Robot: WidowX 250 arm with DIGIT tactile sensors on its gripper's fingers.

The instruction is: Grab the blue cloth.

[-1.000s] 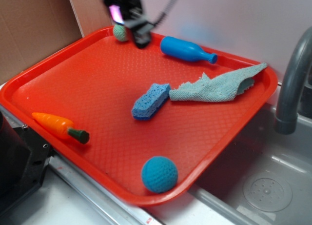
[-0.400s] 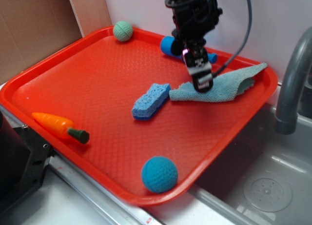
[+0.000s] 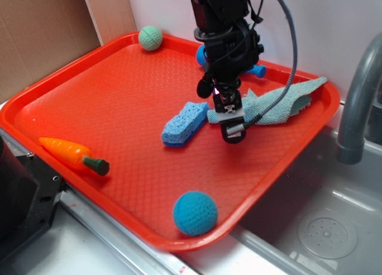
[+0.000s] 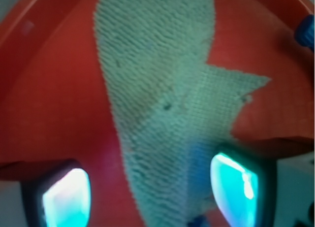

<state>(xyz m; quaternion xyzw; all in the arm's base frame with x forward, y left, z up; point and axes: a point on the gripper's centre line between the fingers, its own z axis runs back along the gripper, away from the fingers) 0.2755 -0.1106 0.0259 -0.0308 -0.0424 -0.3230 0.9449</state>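
A red tray (image 3: 89,102) sits at an angle on a counter, next to a grey sink (image 3: 325,227) w/ a dark curved tap (image 3: 358,96) at the right edge. A black robot arm (image 3: 224,36) reaches down from the top centre, cables trailing behind it. Its gripper (image 3: 233,124) hangs over the left end of the blue cloth (image 3: 280,105), a thin pale teal rag w/ ragged edges lying flat on the tray's right side and stretching toward the far right corner.

Wrist view, looking straight down: the cloth (image 4: 167,104) fills the middle of the frame on the red tray (image 4: 54,104). The two fingertips, one at lower left (image 4: 66,197) and one at lower right (image 4: 235,181), glow teal and stand well apart, so the gripper (image 4: 150,190) is spread wide w/ the cloth's narrow end between them. The right fingertip overlaps the cloth's edge; can't tell if either one touches it. Nothing is clamped.

Other things on the tray: a thick blue sponge (image 3: 184,123) just left of the cloth; a blue bottle (image 3: 206,54) mostly hidden behind the arm; a small green ball (image 3: 150,38) at the far corner; a toy carrot (image 3: 73,154) near the left edge; a teal crocheted ball (image 3: 195,213) near the front edge. Brown cardboard (image 3: 42,30) stands behind the tray at upper left.
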